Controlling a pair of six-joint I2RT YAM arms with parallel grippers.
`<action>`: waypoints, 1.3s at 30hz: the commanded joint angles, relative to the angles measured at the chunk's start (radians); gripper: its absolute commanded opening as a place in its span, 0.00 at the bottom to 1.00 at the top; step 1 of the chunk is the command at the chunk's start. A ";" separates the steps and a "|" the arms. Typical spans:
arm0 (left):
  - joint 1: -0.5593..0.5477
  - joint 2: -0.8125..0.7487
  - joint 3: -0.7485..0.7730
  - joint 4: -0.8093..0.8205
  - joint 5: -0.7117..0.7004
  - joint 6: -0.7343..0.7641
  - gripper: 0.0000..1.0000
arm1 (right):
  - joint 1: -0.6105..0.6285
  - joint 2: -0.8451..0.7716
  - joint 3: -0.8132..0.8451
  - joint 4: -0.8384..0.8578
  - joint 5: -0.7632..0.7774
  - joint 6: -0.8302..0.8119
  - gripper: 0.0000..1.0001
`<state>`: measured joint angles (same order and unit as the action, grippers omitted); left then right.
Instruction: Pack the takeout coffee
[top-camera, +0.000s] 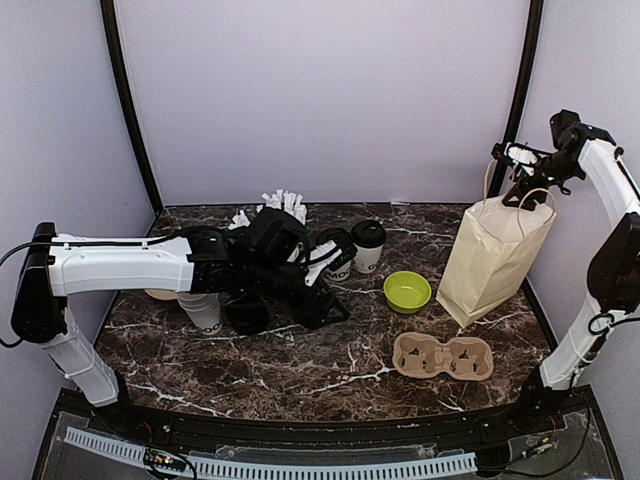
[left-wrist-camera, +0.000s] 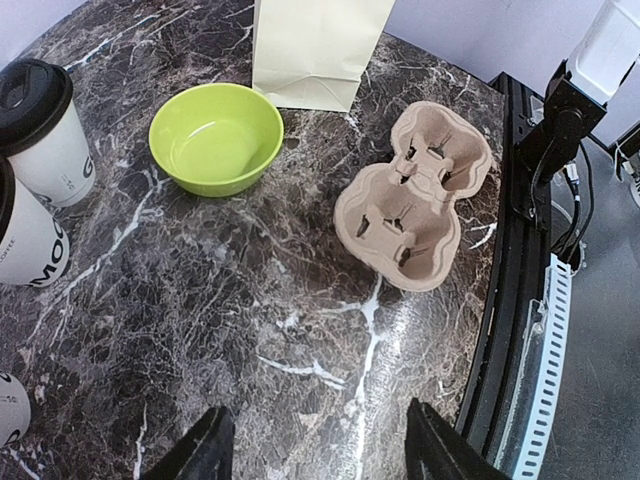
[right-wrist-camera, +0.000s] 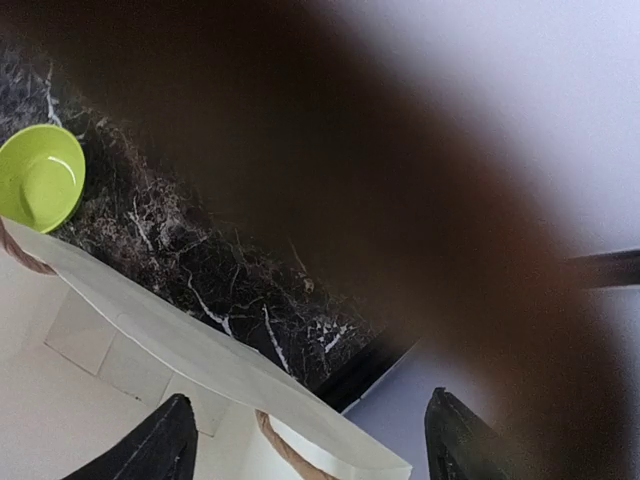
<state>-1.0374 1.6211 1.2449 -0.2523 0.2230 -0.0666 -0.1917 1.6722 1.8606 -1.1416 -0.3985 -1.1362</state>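
Observation:
Two takeout coffee cups, white with black lids, stand at the back middle of the table: one (top-camera: 368, 245) in full view, the other (top-camera: 342, 264) half hidden behind my left gripper (top-camera: 322, 285). The left wrist view has them at its left edge, one cup (left-wrist-camera: 40, 130) above the other cup (left-wrist-camera: 25, 235). My left gripper (left-wrist-camera: 320, 450) is open over bare marble, with nothing between its fingers. My right gripper (top-camera: 525, 185) hovers high over the mouth of the tan paper bag (top-camera: 495, 255). It (right-wrist-camera: 305, 440) is open, with the bag's rim (right-wrist-camera: 200, 350) and a rope handle (right-wrist-camera: 285, 450) below it.
A green bowl (top-camera: 407, 291) sits left of the bag. In front of it lies a brown pulp cup carrier (top-camera: 443, 357). A white cup of straws (top-camera: 285, 205) stands at the back. A lettered white cup (top-camera: 205, 312) stands under my left arm. A brown blur covers much of the right wrist view.

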 joint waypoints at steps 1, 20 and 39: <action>-0.010 -0.040 0.031 -0.014 -0.007 -0.012 0.61 | 0.018 0.016 0.056 -0.066 -0.065 -0.074 0.72; -0.012 -0.037 0.040 -0.016 0.003 0.020 0.58 | 0.021 -0.103 0.088 -0.132 -0.050 -0.088 0.02; -0.007 -0.217 0.211 -0.102 -0.254 0.020 0.59 | 0.242 -0.255 0.227 0.015 -0.173 0.230 0.00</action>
<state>-1.0454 1.4620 1.4231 -0.3008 0.1032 -0.0559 -0.0582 1.4654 2.0575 -1.2037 -0.5308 -1.0126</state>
